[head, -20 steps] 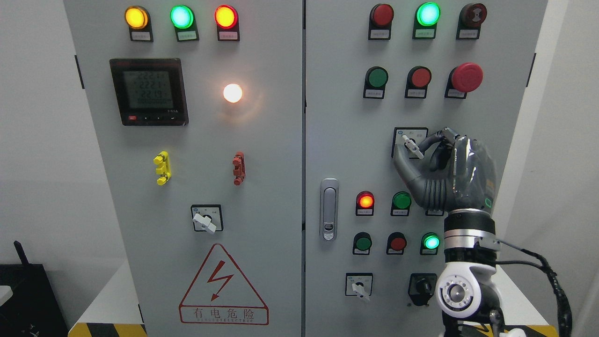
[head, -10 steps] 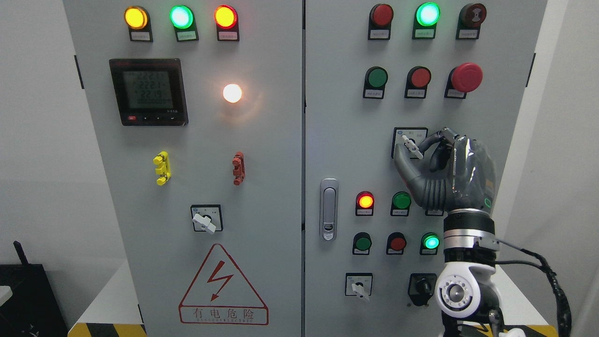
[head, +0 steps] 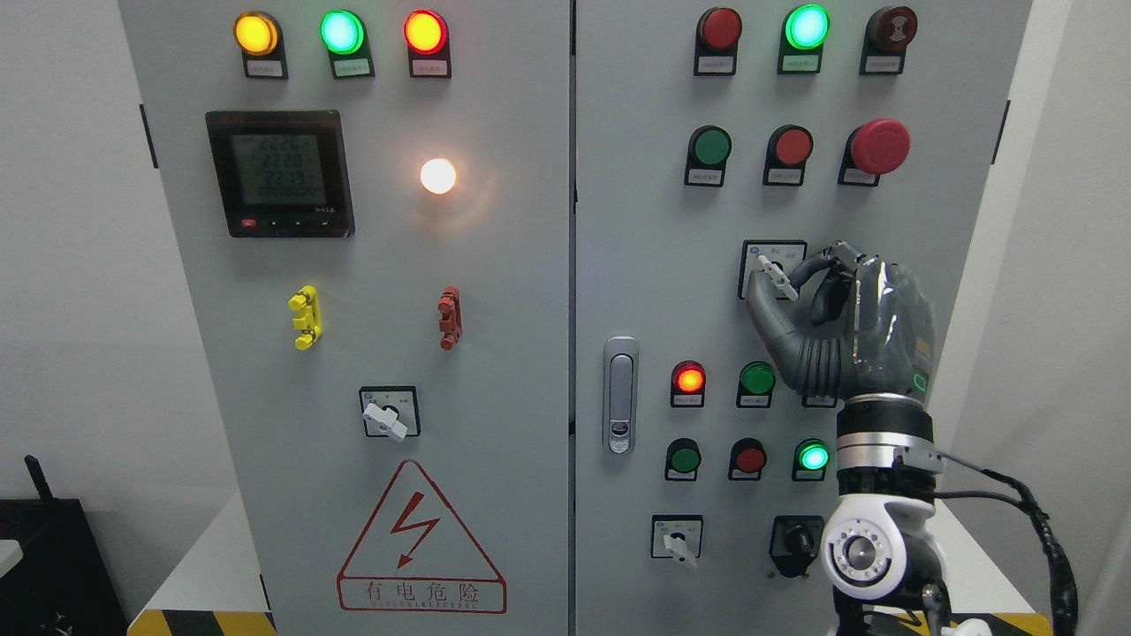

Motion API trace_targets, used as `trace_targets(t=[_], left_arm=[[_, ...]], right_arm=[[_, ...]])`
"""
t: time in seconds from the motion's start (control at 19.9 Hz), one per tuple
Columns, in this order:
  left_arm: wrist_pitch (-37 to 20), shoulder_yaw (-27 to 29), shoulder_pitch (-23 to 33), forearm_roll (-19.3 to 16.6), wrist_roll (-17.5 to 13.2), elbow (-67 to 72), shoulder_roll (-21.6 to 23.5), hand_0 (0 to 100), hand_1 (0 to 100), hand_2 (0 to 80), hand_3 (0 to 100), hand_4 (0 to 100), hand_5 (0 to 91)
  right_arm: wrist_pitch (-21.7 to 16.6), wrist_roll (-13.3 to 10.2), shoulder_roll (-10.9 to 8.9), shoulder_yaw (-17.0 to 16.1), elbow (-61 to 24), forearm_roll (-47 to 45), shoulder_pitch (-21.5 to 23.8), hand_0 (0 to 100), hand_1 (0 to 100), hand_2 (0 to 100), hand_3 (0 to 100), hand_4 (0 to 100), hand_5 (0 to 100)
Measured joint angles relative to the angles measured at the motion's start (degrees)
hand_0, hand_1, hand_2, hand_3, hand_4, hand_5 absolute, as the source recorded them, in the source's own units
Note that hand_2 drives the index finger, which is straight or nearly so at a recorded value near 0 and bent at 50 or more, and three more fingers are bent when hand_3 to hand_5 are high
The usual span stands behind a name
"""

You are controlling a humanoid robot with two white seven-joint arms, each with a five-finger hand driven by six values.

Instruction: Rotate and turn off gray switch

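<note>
A grey rotary switch (head: 778, 276) with a white lever sits on a square plate on the right cabinet door, its lever slanting from upper left to lower right. My right hand (head: 782, 284) reaches up from the lower right, thumb below the lever and a curled finger above it, pinching the lever. The rest of the hand hides the plate's right side. My left arm is out of view.
Two similar switches sit elsewhere: one on the left door (head: 387, 417), one low on the right door (head: 677, 542). A black knob (head: 797, 539) sits beside it. Lit lamps, push buttons, a red mushroom button (head: 880, 145) and a door handle (head: 621, 395) surround the hand.
The hand and the lever have barely moved; the whole picture has shifted a pixel or two to the left. The meter's readout digits have changed.
</note>
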Motion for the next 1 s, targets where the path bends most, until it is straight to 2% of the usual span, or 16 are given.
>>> trace_targets(t=[1.0], left_arm=[[0.0, 0.0, 0.0, 0.0, 0.0, 0.0, 0.0, 12, 39, 0.0, 0, 0, 0.0]], right_arm=[[0.0, 0.5, 0.00, 0.0, 0.1, 0.0, -0.4, 35, 45, 69, 100, 94, 100]])
